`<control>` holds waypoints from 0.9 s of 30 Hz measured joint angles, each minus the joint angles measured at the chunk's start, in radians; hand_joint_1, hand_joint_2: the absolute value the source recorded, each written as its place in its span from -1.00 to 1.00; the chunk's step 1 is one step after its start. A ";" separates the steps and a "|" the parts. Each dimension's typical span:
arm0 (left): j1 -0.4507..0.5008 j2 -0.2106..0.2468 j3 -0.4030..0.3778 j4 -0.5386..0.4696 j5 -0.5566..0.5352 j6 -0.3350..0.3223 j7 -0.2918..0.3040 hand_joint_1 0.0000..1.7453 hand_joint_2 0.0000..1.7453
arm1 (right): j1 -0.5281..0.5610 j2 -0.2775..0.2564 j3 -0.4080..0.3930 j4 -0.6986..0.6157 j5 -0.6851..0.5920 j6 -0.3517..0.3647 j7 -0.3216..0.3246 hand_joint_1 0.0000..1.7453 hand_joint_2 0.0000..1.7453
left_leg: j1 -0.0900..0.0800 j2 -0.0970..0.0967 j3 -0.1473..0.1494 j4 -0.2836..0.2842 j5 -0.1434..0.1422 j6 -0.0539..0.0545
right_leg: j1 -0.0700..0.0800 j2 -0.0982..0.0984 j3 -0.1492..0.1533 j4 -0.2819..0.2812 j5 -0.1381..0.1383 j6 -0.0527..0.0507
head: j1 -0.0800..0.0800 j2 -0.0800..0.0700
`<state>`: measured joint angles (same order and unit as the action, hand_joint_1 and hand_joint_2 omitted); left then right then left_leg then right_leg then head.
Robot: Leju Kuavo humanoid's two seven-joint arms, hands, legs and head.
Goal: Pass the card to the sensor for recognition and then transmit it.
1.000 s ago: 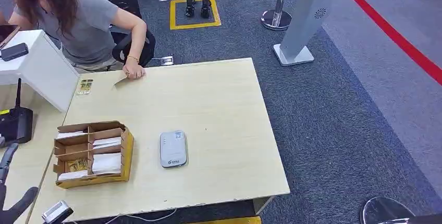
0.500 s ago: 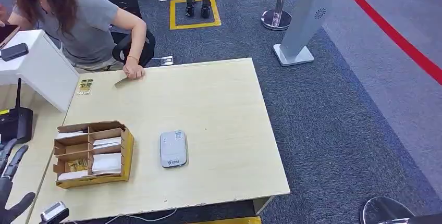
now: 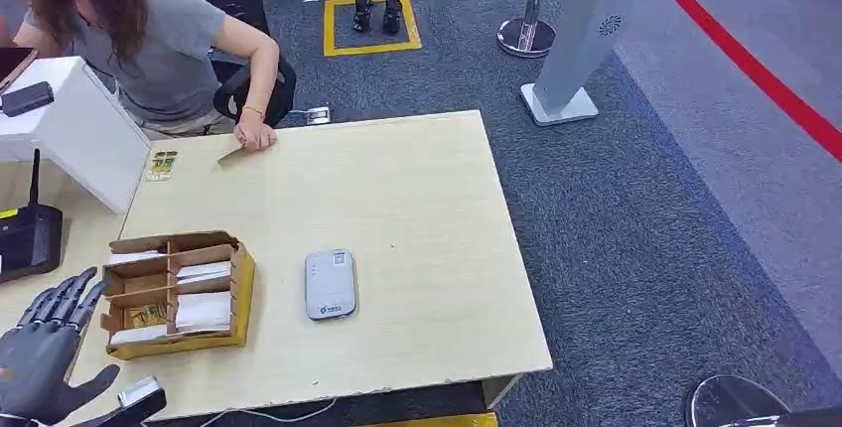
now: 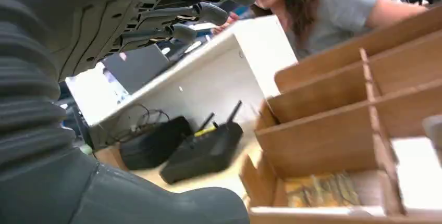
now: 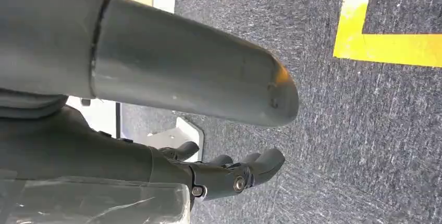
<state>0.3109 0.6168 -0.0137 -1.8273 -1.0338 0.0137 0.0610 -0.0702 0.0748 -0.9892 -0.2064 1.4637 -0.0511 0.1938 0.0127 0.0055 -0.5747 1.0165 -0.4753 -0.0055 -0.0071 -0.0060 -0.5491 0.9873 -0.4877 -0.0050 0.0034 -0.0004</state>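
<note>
A cardboard box (image 3: 241, 278) with several compartments stands at the table's near left, holding white cards (image 3: 204, 310) and a yellow-patterned card (image 3: 147, 315). To its right the grey-white sensor (image 3: 330, 284) lies flat on the table. My left hand (image 3: 45, 353) hovers just left of the box, near the table's front corner, fingers spread and holding nothing. In the left wrist view its fingers (image 4: 208, 10) reach out above the box (image 4: 333, 125), and the patterned card (image 4: 323, 190) lies in a near compartment. My right hand (image 5: 229, 174) hangs over the carpet, holding nothing.
A seated person (image 3: 149, 40) at the far left edge of the table (image 3: 417, 199) presses a card (image 3: 230, 155) down with one hand. Another card (image 3: 161, 165) lies nearby. A black router (image 3: 30, 238) and a white stand (image 3: 70, 129) sit to the left. A grey kiosk (image 3: 586, 40) stands beyond.
My left hand has come down into the head view and moved right toward the box, its fingers now spread. The person and the things on the table have not moved.
</note>
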 joint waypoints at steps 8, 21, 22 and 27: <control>-0.038 -0.005 -0.047 0.050 0.016 0.003 -0.005 -1.00 1.00 | 0.000 0.000 0.000 0.000 0.003 -0.001 0.000 -1.00 -1.00 | 0.000 0.000 0.000 0.000 0.000 0.000 | 0.000 0.000 0.000 0.000 0.000 0.000 | 0.000 0.000; -0.092 -0.016 -0.106 0.113 0.026 0.006 -0.013 -1.00 1.00 | 0.000 -0.003 0.000 0.000 0.009 -0.001 -0.002 -1.00 -1.00 | 0.000 0.000 0.000 0.000 0.000 0.000 | 0.000 0.000 0.000 0.000 0.000 0.000 | 0.000 0.000; -0.094 -0.016 -0.110 0.115 0.016 0.011 -0.013 -1.00 1.00 | 0.000 -0.004 0.000 0.000 0.009 -0.001 -0.002 -1.00 -1.00 | 0.000 0.000 0.000 0.000 0.000 0.000 | 0.000 0.000 0.000 0.000 0.000 0.000 | 0.000 0.000; -0.114 -0.016 -0.139 0.124 -0.045 0.042 -0.015 -1.00 1.00 | 0.000 -0.004 0.000 0.000 0.012 -0.002 -0.006 -1.00 -1.00 | 0.000 0.000 0.000 0.000 0.000 0.000 | 0.000 0.000 0.000 0.000 0.000 0.000 | 0.000 0.000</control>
<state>0.1967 0.6008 -0.1529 -1.7033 -1.0784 0.0561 0.0458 -0.0706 0.0710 -0.9892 -0.2064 1.4759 -0.0526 0.1877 0.0127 0.0055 -0.5747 1.0166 -0.4753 -0.0054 -0.0071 -0.0057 -0.5492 0.9872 -0.4877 -0.0050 0.0034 -0.0008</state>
